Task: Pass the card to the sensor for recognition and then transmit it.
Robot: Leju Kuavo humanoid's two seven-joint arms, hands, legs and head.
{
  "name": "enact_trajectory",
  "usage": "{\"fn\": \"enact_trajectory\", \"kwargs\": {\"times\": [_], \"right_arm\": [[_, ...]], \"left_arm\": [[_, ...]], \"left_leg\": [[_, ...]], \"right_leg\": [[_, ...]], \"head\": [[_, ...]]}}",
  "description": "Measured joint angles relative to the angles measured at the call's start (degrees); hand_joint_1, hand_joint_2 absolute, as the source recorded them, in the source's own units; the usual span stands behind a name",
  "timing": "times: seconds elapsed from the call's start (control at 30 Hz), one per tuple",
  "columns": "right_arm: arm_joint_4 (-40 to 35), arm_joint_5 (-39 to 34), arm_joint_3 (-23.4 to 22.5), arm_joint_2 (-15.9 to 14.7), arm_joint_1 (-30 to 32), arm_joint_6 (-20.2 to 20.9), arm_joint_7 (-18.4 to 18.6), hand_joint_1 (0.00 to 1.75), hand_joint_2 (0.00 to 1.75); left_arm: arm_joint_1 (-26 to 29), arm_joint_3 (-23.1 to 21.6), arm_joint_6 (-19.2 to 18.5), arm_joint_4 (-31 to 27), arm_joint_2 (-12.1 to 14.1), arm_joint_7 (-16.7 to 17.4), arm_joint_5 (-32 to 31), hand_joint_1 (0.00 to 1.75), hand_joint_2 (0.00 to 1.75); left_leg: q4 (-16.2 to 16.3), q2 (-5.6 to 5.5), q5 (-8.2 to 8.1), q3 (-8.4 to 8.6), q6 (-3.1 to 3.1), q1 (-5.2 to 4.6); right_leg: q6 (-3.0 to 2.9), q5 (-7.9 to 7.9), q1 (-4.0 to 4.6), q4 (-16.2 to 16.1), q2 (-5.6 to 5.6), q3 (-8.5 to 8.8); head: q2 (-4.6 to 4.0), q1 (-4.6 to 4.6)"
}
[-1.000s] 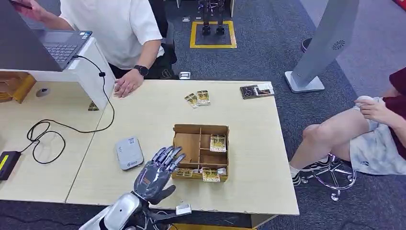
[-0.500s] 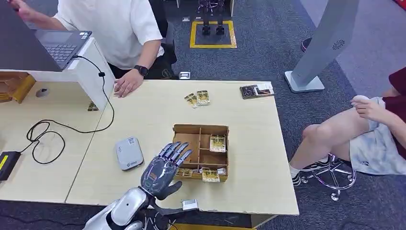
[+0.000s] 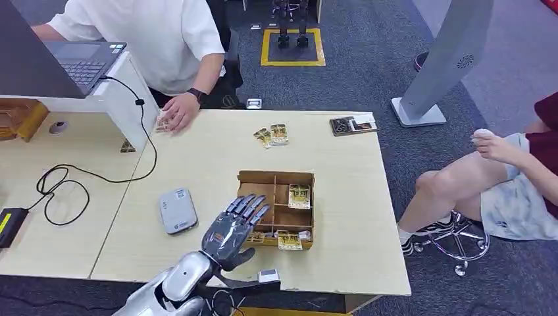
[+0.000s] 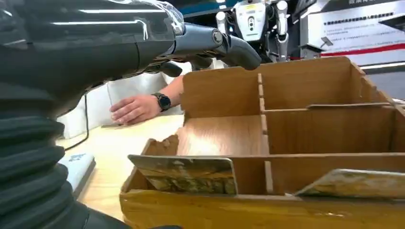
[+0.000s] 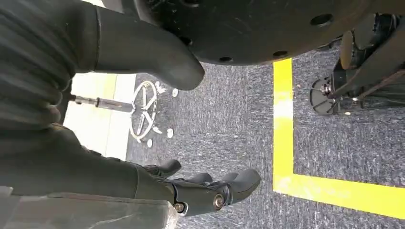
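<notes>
Spanning the head view, the pale wooden table (image 3: 342, 217) carries a divided wooden box (image 3: 276, 208), with a grey card sensor (image 3: 177, 210) lying just left of it; the left hand (image 3: 231, 228) hovers over the box's near-left corner, fingers spread, holding nothing; the right hand (image 5: 205, 191) hangs above carpet, fingers extended, empty; a card (image 4: 187, 172) leans in the box's front compartment.
</notes>
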Motion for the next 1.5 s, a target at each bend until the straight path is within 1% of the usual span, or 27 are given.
{"fn": "enact_trajectory", "kwargs": {"times": [0.1,0.37,0.4,0.43,0.47,0.5,0.7,0.77,1.03,1.27,1.5], "right_arm": [[-0.2,0.1,0.3,-0.2,-0.1,0.0,0.0,0.0,1.75],[-0.7,0.2,0.5,-0.5,-0.4,-0.1,0.0,0.0,1.75],[-0.8,0.2,0.5,-0.6,-0.4,-0.1,0.0,0.0,1.75],[-0.9,0.2,0.6,-0.6,-0.4,-0.1,0.0,0.0,1.75],[-0.9,0.2,0.6,-0.7,-0.4,-0.1,0.1,0.0,1.75],[-1.0,0.2,0.7,-0.7,-0.4,-0.1,0.1,0.0,1.75],[-1.3,0.1,1.1,-0.9,-0.4,-0.2,0.1,0.0,1.75],[-1.3,0.1,1.1,-0.9,-0.4,-0.2,0.1,0.0,1.75],[-1.4,0.0,1.3,-1.0,-0.4,-0.2,0.1,0.0,1.75],[-1.4,0.0,1.3,-1.0,-0.4,-0.3,0.1,0.0,1.75],[-1.4,0.0,1.3,-1.0,-0.4,-0.4,0.1,0.0,1.75]], "left_arm": [[-0.8,-0.2,-1.0,1.3,-0.9,0.0,0.7,0.0,1.75],[-2.2,-0.2,-1.8,4.7,-3.1,0.1,2.6,0.0,1.75],[-2.4,-0.2,-1.8,5.3,-3.4,0.1,2.7,0.1,1.75],[-2.5,-0.2,-1.6,5.9,-3.6,0.1,2.8,0.93,1.75],[-2.6,-0.2,-1.4,6.2,-3.8,0.1,2.9,0.93,1.75],[-2.7,-0.2,-1.2,6.6,-3.8,0.0,3.3,1.73,1.75],[-2.7,-0.2,0.4,7.9,-4.3,-1.4,5.5,1.75,1.75],[-2.7,-0.2,1.5,8.2,-4.3,-1.9,6.1,1.75,1.75],[-2.5,-0.2,4.3,8.6,-4.4,-3.0,7.4,1.75,1.75],[-2.0,-0.2,5.8,8.6,-4.4,-3.7,8.0,1.75,1.75],[-1.8,-0.2,6.5,8.6,-4.4,-3.8,8.2,1.75,1.75]], "left_leg": [[0.0,-0.01,0.0,-0.01,0.0,0.0],[0.0,0.0,0.0,0.0,0.0,0.0],[0.0,0.0,0.0,0.0,0.0,0.0],[0.0,0.0,0.0,0.0,0.0,0.0],[0.0,0.0,0.0,0.0,0.0,0.0],[0.0,0.0,0.0,0.0,0.0,0.0],[0.0,0.0,0.0,-0.01,0.0,0.0],[0.0,-0.01,0.0,-0.01,0.0,0.0],[0.0,0.0,0.0,-0.02,0.0,0.0],[0.0,-0.01,0.0,-0.02,0.0,0.0],[0.0,-0.01,0.0,-0.02,0.0,0.0]], "right_leg": [[0.0,0.0,0.0,0.0,0.0,0.0],[0.0,0.0,0.0,0.0,0.0,0.0],[0.0,0.0,0.0,0.0,0.0,0.0],[0.0,0.0,0.0,0.0,0.0,0.0],[0.0,0.0,0.0,0.0,0.0,0.0],[0.0,0.0,0.0,0.0,0.0,0.0],[0.0,0.0,0.0,0.0,0.0,0.0],[0.0,0.0,0.0,0.0,-0.01,0.0],[0.0,0.0,0.0,0.0,-0.01,0.0],[0.0,0.0,0.0,0.0,-0.01,0.0],[0.0,0.0,0.0,0.0,-0.01,0.0]], "head": [[-0.02,0.0],[0.0,-0.02],[0.0,0.0],[0.0,0.0],[0.0,0.0],[0.0,0.0],[0.0,-0.02],[0.0,-0.02],[0.0,0.0],[0.0,0.0],[0.0,-0.02]]}}
